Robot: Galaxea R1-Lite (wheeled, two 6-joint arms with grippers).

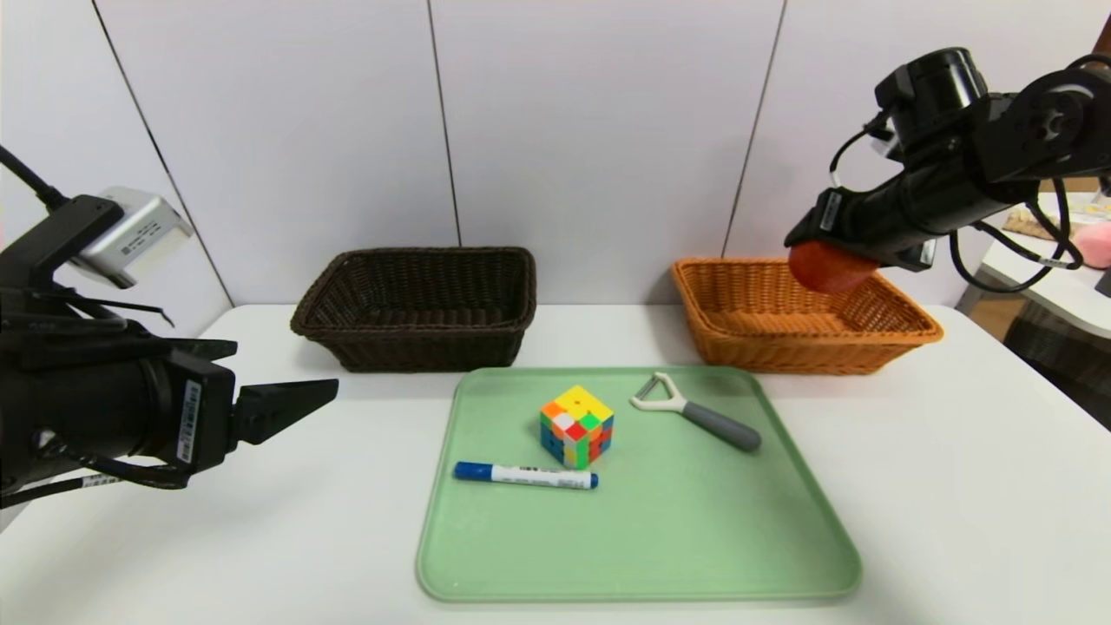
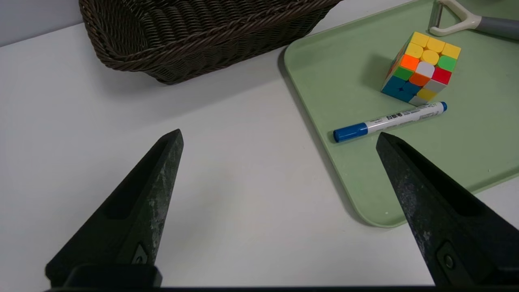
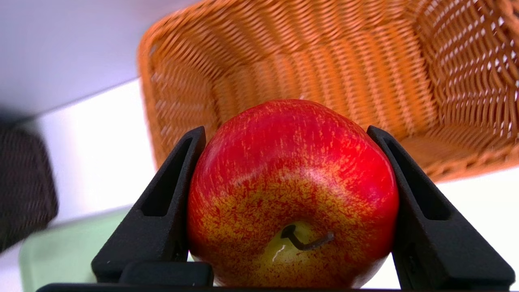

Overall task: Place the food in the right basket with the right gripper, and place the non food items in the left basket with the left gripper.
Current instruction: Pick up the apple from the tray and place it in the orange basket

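The right gripper [image 1: 829, 260] holds the apple [image 3: 292, 194] tight between its fingers, above the orange basket [image 1: 903, 334] at the counter's far right — release comes next. The left gripper [image 2: 279, 138] waits wide open — nearest the marker [image 2: 389, 121].

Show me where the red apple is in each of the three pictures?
Head view: the apple is at the upper right, held in the right claw above the orange basket.
Left wrist view: the apple is not in it.
Right wrist view: the apple fills the middle, pinched between both fingers.
Shared landmark: the green tray shows in all three.
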